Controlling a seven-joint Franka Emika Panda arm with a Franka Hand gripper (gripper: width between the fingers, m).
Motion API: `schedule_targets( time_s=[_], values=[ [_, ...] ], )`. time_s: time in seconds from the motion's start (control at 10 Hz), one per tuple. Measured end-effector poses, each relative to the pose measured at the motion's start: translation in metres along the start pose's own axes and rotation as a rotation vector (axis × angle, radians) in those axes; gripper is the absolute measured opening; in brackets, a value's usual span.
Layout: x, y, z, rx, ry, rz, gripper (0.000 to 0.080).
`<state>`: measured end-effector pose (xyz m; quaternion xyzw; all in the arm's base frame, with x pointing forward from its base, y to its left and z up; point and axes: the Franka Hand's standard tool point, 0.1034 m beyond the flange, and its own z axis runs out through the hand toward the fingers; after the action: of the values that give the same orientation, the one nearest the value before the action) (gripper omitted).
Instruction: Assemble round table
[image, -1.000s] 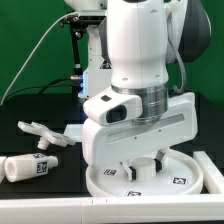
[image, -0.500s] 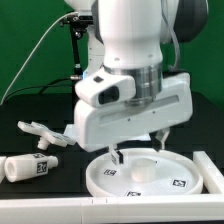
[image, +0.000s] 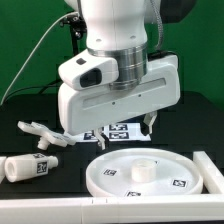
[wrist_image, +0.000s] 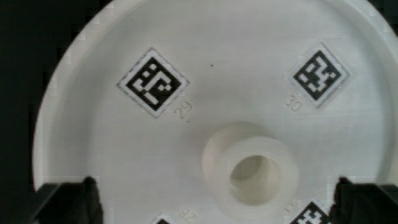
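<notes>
**Item 1.** Short cylindrical leg (image: 24, 168). White, with two black-and-white tags. It lies on its side on the black table (image: 15, 145), well out toward the exterior view's left of the gripper and lower in the picture than the fingers.

**Item 2.** Small branched foot piece (image: 40, 133). White, tilted on the table. It is near the gripper on the exterior view's left, at about finger height, apart from the leg.

**Item 3.** Gripper (image: 126, 134). It hovers clear of the parts with the jaws spread wide and grips nothing. The dark fingertips (wrist_image: 68, 200) frame the hub in the wrist view.

**Item 4.** The marker board (image: 116, 129). Partly seen behind the fingers.

**Item 5.** Large rimmed round disc (image: 172, 162). It lies flat directly beneath the gripper, not touched by it. The central hub (image: 145, 169) stands upright. The wrist view shows the disc (wrist_image: 231, 100) with diamond-set tags around the bored hub (wrist_image: 254, 172).
</notes>
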<state>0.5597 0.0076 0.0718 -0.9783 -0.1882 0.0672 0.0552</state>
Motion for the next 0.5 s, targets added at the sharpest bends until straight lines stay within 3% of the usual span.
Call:
schedule_targets(
  time_s=[0.1,0.3,0.4,0.5],
  values=[
    [-0.001,0.002,0.000,0.003,-0.003,0.027,0.0649],
    [-0.005,0.024,-0.005,0.004,-0.011,0.246,0.0649],
    [-0.008,0.028,-0.004,0.015,-0.005,0.367,0.0649],
    [-0.014,0.035,-0.001,0.068,0.009,0.457,0.0649]
  ],
)
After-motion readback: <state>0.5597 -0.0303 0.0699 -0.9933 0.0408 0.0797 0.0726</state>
